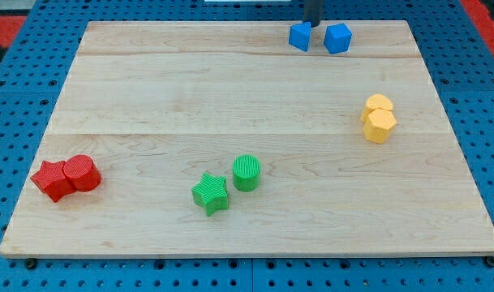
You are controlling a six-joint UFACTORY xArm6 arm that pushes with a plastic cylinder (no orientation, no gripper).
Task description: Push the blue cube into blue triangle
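The blue cube (337, 37) sits near the top edge of the wooden board (230, 97), right of centre. The blue triangle (300, 36) lies just to its left, with a small gap between them. My dark rod comes down from the view's top, and my tip (312, 23) stands just above that gap, close to the triangle's upper right corner. I cannot tell whether it touches either block.
Two yellow blocks (380, 118) sit together at the right. A green cylinder (247, 172) and a green star (210, 193) are at the bottom centre. A red star (52, 180) and a red cylinder (81, 173) touch at the lower left.
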